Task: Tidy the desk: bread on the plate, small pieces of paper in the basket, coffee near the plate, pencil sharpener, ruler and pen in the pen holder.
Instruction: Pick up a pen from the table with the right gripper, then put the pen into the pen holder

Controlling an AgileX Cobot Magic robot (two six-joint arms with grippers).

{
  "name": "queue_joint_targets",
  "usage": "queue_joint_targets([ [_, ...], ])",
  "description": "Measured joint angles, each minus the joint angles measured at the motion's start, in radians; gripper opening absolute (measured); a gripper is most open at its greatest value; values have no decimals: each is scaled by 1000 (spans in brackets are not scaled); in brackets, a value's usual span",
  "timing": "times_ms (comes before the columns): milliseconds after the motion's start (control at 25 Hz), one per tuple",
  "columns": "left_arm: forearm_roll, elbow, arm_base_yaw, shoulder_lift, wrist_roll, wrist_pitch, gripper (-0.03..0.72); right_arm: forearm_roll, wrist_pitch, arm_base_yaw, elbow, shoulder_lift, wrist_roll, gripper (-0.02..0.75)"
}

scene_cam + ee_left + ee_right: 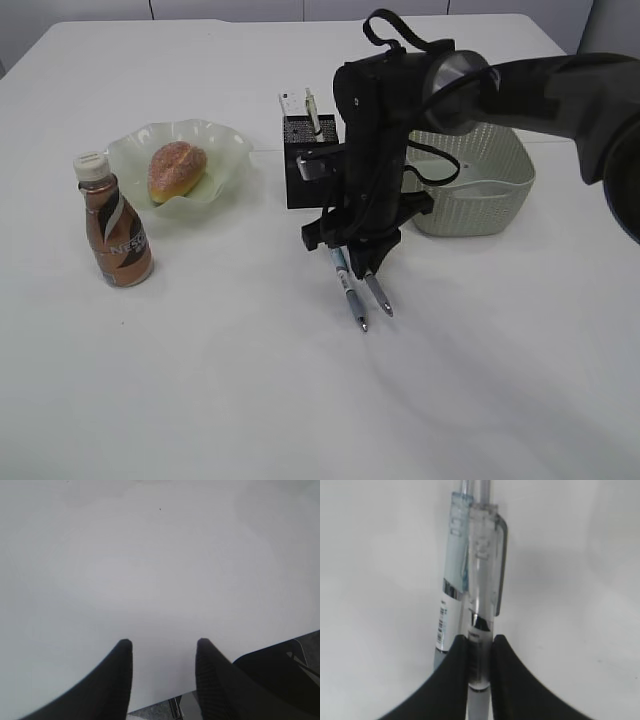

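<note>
Pen pinched, ready to lift

My right hand (480,652) was clamped on the pen (481,600); a straight lift would suit, then over the pen holder (305,160).

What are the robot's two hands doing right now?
Left gripper: open, holding nothing.
Right gripper: closed on a pen.

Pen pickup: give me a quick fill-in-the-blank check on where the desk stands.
1. The right gripper is shut on the ____.
2. The bread lies on the ____.
3. The coffee stands left of the plate, and its cap is ____.
4. The left gripper hangs over bare table, holding ____.

Missing words: pen; plate; on; nothing
</note>
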Motion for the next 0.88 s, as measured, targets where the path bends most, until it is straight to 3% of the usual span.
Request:
queue_joint_targets([
  [240,0,0,0,0,0,-2,307,4,-77,1,-11,-26,0,87],
  [520,0,0,0,0,0,-2,307,-26,-288,1,59,-140,-38,87],
  [680,0,0,0,0,0,-2,307,-78,-504,1,226,-253,-43,87],
  [880,0,0,0,0,0,-2,307,-105,-935,1,519,-412,-44,87],
])
